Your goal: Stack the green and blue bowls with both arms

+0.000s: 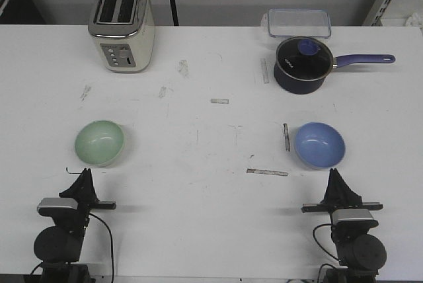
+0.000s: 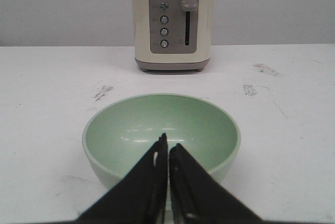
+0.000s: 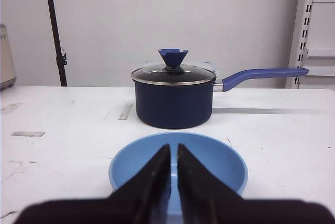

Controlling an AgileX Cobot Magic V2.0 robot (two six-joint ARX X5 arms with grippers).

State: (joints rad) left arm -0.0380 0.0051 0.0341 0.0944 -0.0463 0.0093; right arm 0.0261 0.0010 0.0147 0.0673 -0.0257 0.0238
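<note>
Two empty bowls, well apart on the bench.
Glossy green bowl [image 1: 99, 142] lies left, blue bowl [image 1: 320, 144] right; left claw [image 1: 84, 176] and right claw [image 1: 335, 176], both pinched closed on nothing, sit just short of them.

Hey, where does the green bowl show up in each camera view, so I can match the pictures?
Front view: the green bowl sits on the left side of the table, just ahead of the left pincer.
Left wrist view: it fills the lower centre, directly behind the nearly closed fingertips.
Right wrist view: not in it; only the blue bowl shows.
Shared landmark: the cream toaster, standing beyond the bowl in the left wrist view.
</note>
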